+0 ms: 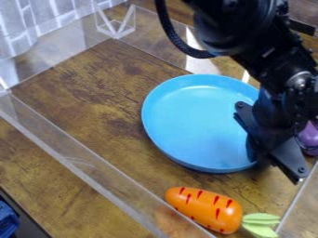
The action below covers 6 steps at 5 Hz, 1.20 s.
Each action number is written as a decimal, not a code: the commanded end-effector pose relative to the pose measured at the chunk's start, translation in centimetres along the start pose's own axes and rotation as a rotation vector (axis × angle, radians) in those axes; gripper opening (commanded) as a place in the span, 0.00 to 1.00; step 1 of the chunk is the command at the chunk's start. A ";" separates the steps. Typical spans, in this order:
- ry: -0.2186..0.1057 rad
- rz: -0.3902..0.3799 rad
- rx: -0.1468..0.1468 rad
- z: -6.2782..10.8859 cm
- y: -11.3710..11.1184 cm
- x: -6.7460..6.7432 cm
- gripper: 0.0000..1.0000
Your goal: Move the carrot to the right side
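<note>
The gripper (pixel 276 158) had its fingers pressed together, empty; the carrot (pixel 206 208) lay away from them, risking a miss

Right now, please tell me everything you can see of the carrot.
The carrot is a small, stubby orange toy with thin dark lines across its body and a glossy, plastic-looking surface. Its light green leafy top points toward the right edge of the picture. It lies on its side on the wooden table, near the bottom of the view, in front of the blue plate and apart from it. Nothing holds it; the gripper is by the plate's right rim, away from it.
</note>
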State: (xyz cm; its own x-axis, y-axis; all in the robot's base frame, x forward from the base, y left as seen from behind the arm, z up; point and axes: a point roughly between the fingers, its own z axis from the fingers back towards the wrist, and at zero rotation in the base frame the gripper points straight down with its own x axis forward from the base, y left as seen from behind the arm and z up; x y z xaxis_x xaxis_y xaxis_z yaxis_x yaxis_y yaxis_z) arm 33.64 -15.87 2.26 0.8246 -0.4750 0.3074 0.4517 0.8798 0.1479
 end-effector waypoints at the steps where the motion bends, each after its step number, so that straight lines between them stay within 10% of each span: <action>1: -0.003 -0.069 -0.028 -0.2 -0.5 -0.7 0.00; 6: -0.010 -0.064 -0.035 -1.1 -0.3 -1.9 0.00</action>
State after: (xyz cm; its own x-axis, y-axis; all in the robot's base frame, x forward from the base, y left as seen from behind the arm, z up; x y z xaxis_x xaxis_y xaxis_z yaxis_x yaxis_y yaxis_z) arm 33.49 -15.59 1.91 0.7658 -0.5404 0.3484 0.5246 0.8385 0.1474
